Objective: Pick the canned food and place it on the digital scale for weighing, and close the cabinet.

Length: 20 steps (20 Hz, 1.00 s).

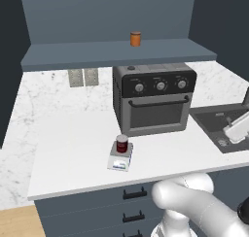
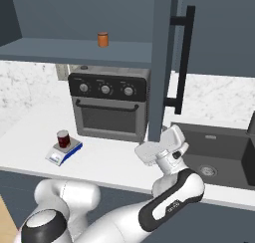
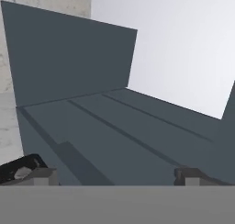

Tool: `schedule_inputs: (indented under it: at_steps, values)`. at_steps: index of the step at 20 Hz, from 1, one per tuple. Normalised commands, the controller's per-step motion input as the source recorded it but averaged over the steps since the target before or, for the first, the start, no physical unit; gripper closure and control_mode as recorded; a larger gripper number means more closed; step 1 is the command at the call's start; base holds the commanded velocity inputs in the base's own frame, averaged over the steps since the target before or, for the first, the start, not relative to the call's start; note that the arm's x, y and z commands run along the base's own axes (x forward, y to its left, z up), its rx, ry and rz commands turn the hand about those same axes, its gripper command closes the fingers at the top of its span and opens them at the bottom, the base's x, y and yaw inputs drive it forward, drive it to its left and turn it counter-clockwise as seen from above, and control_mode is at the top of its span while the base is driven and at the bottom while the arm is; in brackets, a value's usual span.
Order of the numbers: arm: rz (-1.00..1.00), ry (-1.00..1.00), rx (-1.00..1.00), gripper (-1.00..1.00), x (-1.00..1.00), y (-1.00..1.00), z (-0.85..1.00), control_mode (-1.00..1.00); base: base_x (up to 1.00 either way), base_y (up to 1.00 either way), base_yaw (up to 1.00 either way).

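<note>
The canned food (image 1: 122, 143) already stands on the digital scale (image 1: 119, 160), at about 7 o'clock from the toaster oven (image 1: 154, 100). What remains is the cabinet (image 2: 162, 62) door: rigid, hinged, probably light to swing. Push its flat face, or hook the bar handle (image 2: 184, 58). The gripper (image 3: 114, 175) is spread apart, empty.

can (image 1: 122, 143) on scale (image 1: 120, 160), seemingly before oven (image 1: 153, 98)

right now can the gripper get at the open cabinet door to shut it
Probably yes: the gripper, open, sits by the cabinet door edge, with nothing between them.
</note>
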Motion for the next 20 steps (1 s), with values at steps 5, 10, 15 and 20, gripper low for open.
schedule_inputs:
  at_steps: [5,10,15,20]
  values:
    - [-0.05,0.06,0.0,-1.0,0.0,-0.41,-0.08,-1.0,0.0,0.0,0.0]
    - [-0.04,0.03,0.0,-1.0,0.0,-0.58,0.0,-1.0,0.0,0.0,0.0]
    - [-0.03,0.06,0.0,-1.0,0.0,-0.51,-0.04,-1.0,0.0,0.0,0.0]
    - [-0.02,0.05,0.0,-1.0,0.0,-0.61,0.07,-1.0,0.0,0.0,0.0]
